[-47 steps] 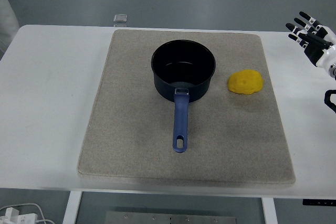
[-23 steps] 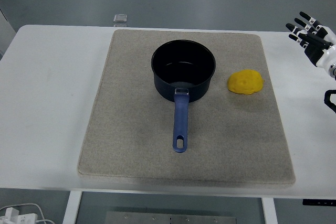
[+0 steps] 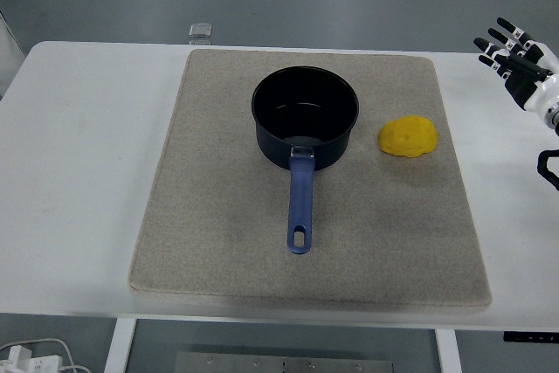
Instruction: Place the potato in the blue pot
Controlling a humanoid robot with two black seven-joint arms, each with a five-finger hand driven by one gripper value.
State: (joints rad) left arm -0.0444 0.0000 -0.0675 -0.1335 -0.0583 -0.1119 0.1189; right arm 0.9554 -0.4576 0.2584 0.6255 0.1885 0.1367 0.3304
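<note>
Nothing done yet: potato (image 3: 409,137) on mat (image 3: 218,242) beside seemingly empty blue pot (image 3: 306,117), right hand (image 3: 517,60) far aside, fingers (image 3: 500,44) spread, holding nothing.

Your right hand (image 3: 517,63) sits at the worktop's right edge, toward the far corner, raised with its fingers (image 3: 500,42) spread and pointing up-left, holding nothing. You see only the hand and a bit of white wrist. Your left arm is out of view.

The potato (image 3: 409,137) lies on the mat (image 3: 218,216), right of the pot (image 3: 306,118).
</note>
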